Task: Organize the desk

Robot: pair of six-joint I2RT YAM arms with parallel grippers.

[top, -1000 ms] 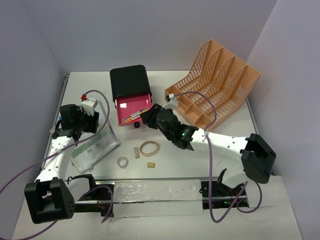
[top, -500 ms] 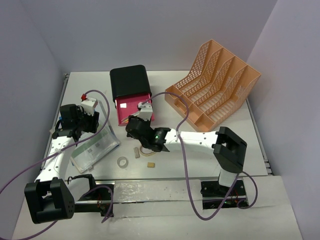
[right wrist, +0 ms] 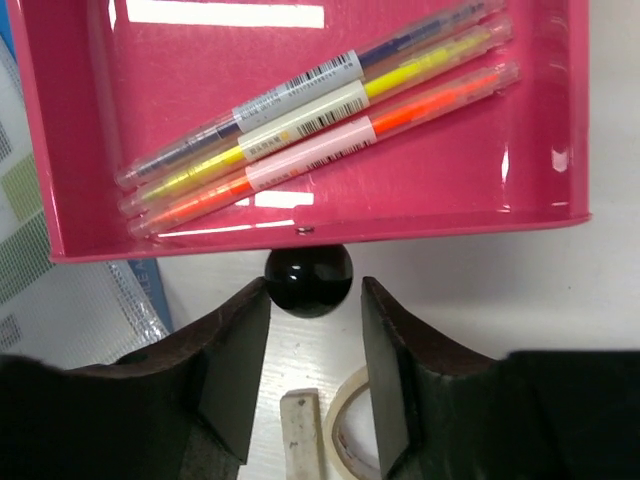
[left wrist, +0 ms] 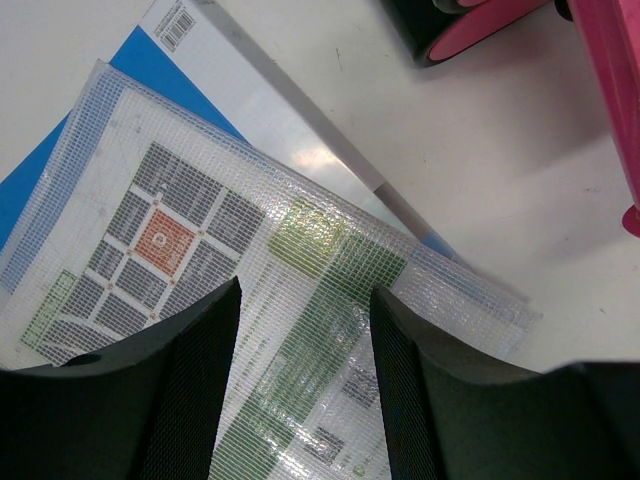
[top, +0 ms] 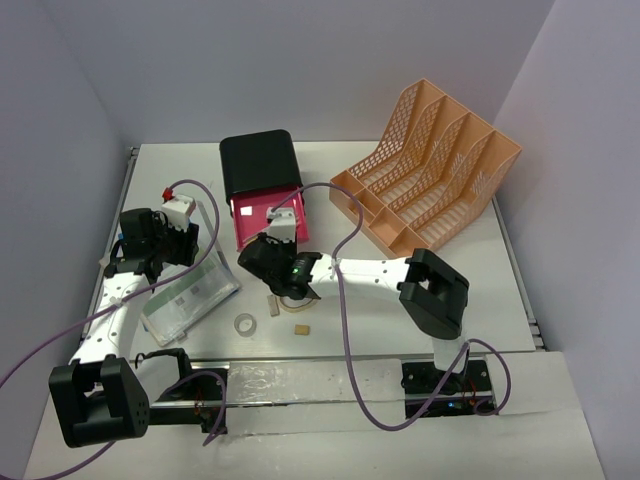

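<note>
On the white desk (top: 480, 290) a black drawer box (top: 258, 165) has its pink drawer (right wrist: 300, 120) pulled out, with three pens (right wrist: 320, 110) lying in it. My right gripper (right wrist: 313, 290) is open, one finger on each side of the drawer's black knob (right wrist: 308, 280); in the top view the right gripper (top: 264, 255) is just in front of the drawer. My left gripper (left wrist: 305, 295) is open and hovers over a clear mesh pouch (left wrist: 250, 300) of printed sheets, with nothing between its fingers. That pouch (top: 190, 295) lies at the left of the desk, below the left gripper (top: 186, 248).
A peach mesh file rack (top: 430, 165) stands at the back right. Near the front lie a small tape ring (top: 244, 323), a tan eraser (top: 300, 328) and a pale stick (right wrist: 302, 440) beside a larger tape ring (right wrist: 345, 430). A blue-and-white booklet (left wrist: 260, 110) lies under the pouch.
My right arm has come down and turned at the front of the pink drawer, and its fingers now straddle the knob. The left arm has not moved.
</note>
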